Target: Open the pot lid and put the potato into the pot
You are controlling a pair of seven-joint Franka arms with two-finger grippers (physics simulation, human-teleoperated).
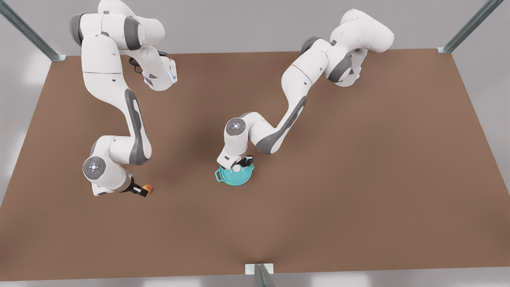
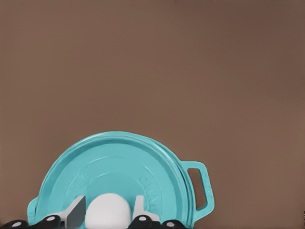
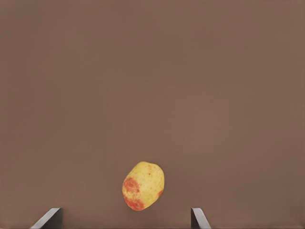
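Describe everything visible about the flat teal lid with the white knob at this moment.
The flat round teal pot lid looks like glossy enamel with faint raised lettering and concentric rings. It sits level and closed on the small teal two-handled pot, near the middle of the brown table. Its small white knob lies between the fingers of the left gripper, which flank it closely with slight gaps.

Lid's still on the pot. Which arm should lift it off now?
Left. The left gripper already straddles the white knob of the pot lid; the right gripper is open at the potato, away from the pot.
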